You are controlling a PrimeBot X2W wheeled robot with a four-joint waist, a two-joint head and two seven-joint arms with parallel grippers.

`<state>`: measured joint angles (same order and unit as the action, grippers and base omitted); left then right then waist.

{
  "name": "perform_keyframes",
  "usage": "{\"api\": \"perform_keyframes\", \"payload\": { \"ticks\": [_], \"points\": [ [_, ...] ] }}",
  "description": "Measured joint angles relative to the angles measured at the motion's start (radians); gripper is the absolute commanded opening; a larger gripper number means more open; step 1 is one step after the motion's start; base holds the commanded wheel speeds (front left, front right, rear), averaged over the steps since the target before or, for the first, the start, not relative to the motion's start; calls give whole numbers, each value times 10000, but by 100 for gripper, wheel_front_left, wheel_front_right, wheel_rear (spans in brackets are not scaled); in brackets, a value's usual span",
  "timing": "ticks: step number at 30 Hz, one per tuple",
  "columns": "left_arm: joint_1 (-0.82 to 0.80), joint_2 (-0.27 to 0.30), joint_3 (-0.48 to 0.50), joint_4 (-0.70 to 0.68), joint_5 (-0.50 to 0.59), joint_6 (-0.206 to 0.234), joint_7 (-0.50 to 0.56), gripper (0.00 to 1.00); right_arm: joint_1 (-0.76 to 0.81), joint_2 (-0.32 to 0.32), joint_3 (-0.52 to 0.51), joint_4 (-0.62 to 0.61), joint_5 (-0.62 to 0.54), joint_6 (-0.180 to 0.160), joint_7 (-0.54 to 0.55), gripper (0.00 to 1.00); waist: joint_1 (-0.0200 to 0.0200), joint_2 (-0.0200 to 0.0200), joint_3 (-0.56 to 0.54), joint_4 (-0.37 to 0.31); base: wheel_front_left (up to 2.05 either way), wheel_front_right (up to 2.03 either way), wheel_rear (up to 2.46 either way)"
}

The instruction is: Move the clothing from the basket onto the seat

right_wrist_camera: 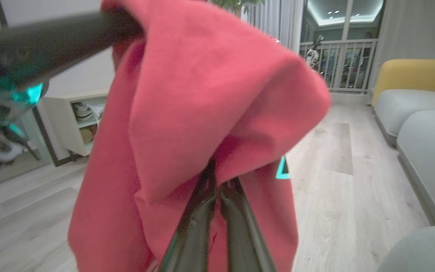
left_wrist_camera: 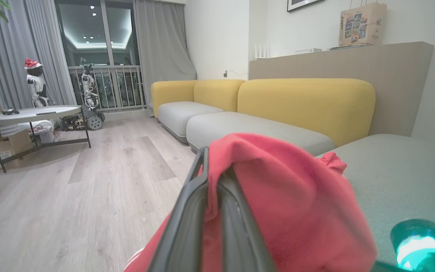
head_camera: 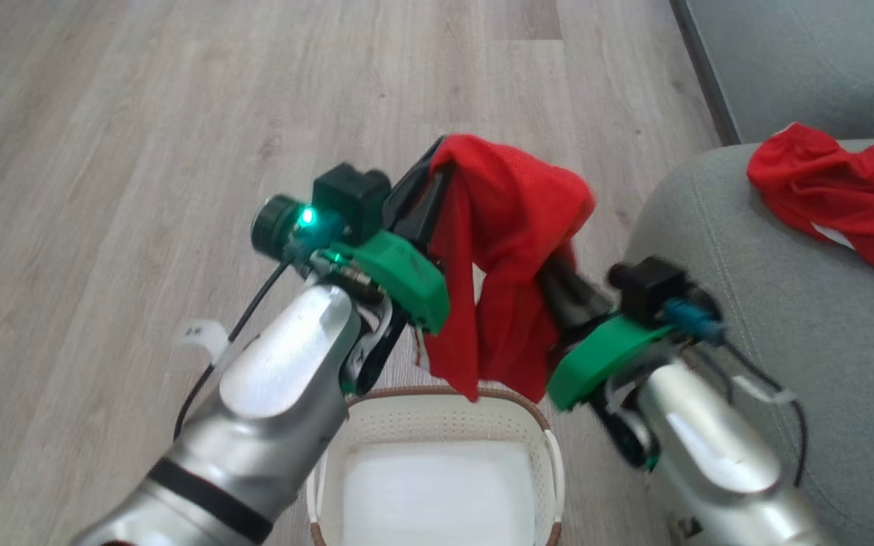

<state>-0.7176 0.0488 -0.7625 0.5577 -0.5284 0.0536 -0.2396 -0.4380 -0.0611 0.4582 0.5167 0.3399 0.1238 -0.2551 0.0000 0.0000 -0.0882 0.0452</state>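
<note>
A red garment hangs in the air between both grippers, above the basket. My left gripper is shut on its upper left edge; in the left wrist view the cloth drapes over the dark fingers. My right gripper is shut on the garment's right side, and in the right wrist view the red fabric bunches over the closed fingers. The basket holds a flat white liner. A second red garment lies crumpled on the grey-green seat at the right.
Pale wood floor spreads to the left and ahead. Another grey cushion sits at the top right. The left wrist view shows a yellow-backed sofa and a round side table far off.
</note>
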Motion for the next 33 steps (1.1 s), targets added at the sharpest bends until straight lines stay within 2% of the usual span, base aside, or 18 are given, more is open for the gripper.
{"api": "perform_keyframes", "payload": {
  "ticks": [2, 7, 20, 24, 33],
  "points": [
    [228, 40, 31, 6, -71, 0, -13, 100, -4, 0, -529, -228, -201, 0, 0, 0, 0, 0, 34, -82, 0, 0, 0],
    [793, 71, 196, -6, -38, 82, -86, 100, -21, -48, -1751, -631, -897, 0, 0, 0, 0, 0, 121, -257, 0, 0, 0],
    [2432, 15, 583, -1191, 825, -4, -98, 100, -269, -431, -3551, -1576, -1599, -2, 0, 0, 0, 0, 269, -988, 0, 0, 0],
    [2708, 2, 566, -1269, 1080, -100, -98, 100, -213, -454, -3708, -1801, -1781, 0, 0, 0, 0, 0, 295, -1321, 0, 0, 0],
    [3087, -17, 512, -1187, 1377, -224, -98, 100, -190, -706, -3519, -2247, -1891, 0, 17, 0, 0, 0, 383, -2671, 0, 0, 0]
  ]
}}
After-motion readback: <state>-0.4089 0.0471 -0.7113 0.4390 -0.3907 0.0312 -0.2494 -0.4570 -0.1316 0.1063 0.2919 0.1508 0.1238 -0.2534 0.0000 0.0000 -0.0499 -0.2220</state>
